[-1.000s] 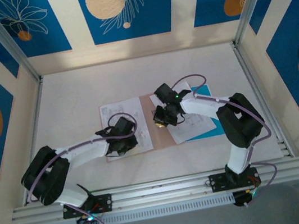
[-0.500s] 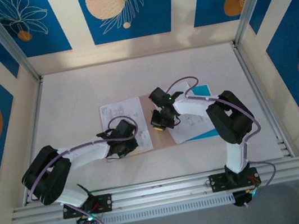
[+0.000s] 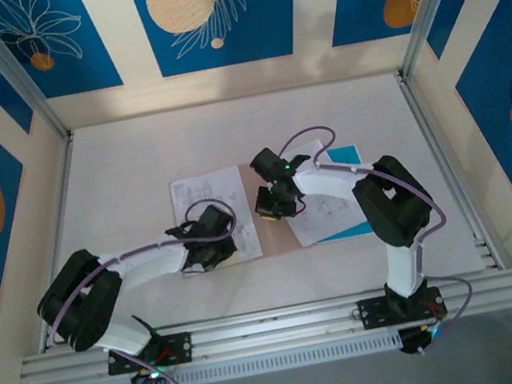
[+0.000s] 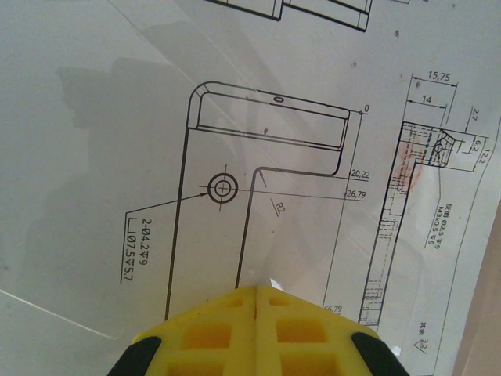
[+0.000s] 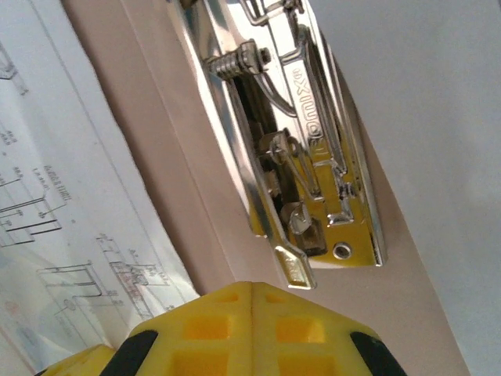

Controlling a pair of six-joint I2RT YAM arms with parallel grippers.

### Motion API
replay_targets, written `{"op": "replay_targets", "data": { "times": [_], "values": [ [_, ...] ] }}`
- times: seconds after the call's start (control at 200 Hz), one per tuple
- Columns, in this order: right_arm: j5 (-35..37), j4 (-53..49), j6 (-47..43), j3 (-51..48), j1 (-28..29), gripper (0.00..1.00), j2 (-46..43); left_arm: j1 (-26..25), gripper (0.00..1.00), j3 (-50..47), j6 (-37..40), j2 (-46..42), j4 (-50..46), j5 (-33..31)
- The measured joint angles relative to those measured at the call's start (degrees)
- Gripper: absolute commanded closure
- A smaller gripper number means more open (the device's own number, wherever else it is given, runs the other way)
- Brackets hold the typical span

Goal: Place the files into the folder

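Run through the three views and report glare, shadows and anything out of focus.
Top external: even, soft light on the table, only faint shadows, print too small to read. Left wrist: the drawing sheet is sharp, a grey shadow lies across its upper left, and the shut left hand is slightly soft. Right wrist: the metal clip throws bright glare; the right hand is soft.

White files [image 3: 200,193] carry black line drawings; one sheet [image 3: 351,152] is bright blue. The folder [image 3: 271,238] is pinkish-brown, its clip [image 5: 309,157] silver. The left tool [image 4: 257,294] and right tool [image 5: 252,288] are yellow.
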Motion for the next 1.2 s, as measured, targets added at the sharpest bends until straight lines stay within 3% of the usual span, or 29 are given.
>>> {"op": "replay_targets", "data": {
  "times": [0.85,1.2],
  "values": [
    [1.20,-1.95,0.02,2.10,-0.09,0.97,3.06,-0.07,1.00,-1.42,-4.00,-1.40,0.04,-1.18],
    [-2.03,-1.62,0.02,1.77,-1.57,0.98,3.32,-0.11,1.00,-3.15,-7.08,-2.60,1.51,-1.68]
  ]
}}
